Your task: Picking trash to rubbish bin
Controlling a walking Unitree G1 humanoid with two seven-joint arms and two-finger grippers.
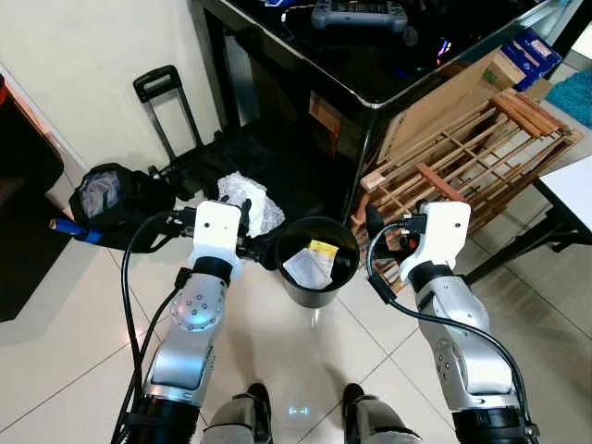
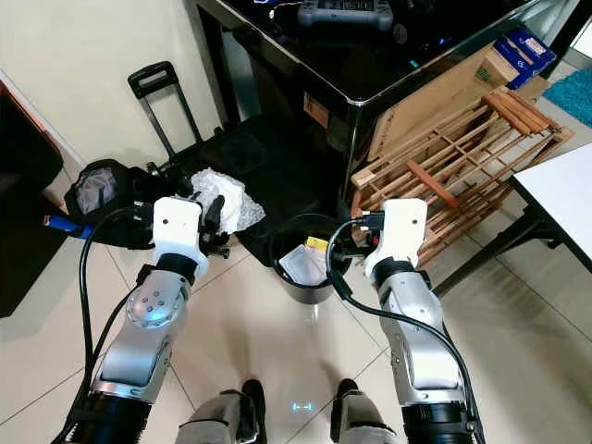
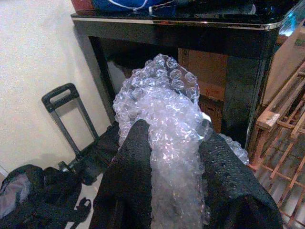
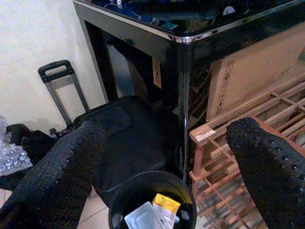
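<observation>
On the glossy tiled floor (image 1: 83, 342), just before the robot's feet, a round black rubbish bin (image 1: 319, 262) was recorded, standing close to the corner leg of a black glass-topped table (image 1: 370, 88). Inside the bin, a clear plastic wrapper (image 1: 308, 268) and a small yellow packet (image 1: 323, 248) were seen lying against the wall.

The left gripper (image 3: 174, 157) was found clenched on a crumpled wad of bubble wrap (image 3: 167, 109), translucent and blistered, squeezed between the two textured black fingers (image 3: 136, 162). It was held above the floor, just to the left of the bin's rim and not over the opening.

The right gripper (image 4: 167, 157) was observed released, its knobbly fingers spread wide, with nothing between them. It was held at the bin's right side, near the rim.

Against the table's right side, a slatted wooden rack (image 1: 462, 153) and a flat sheet of brown cardboard (image 1: 444, 92) were noted leaning. Behind the bin, a black soft suitcase (image 4: 128, 138) with a raised telescopic handle (image 1: 162, 106) was logged beside the cream wall, and a black bag (image 1: 111, 199) with a grey lining lay to the left.
</observation>
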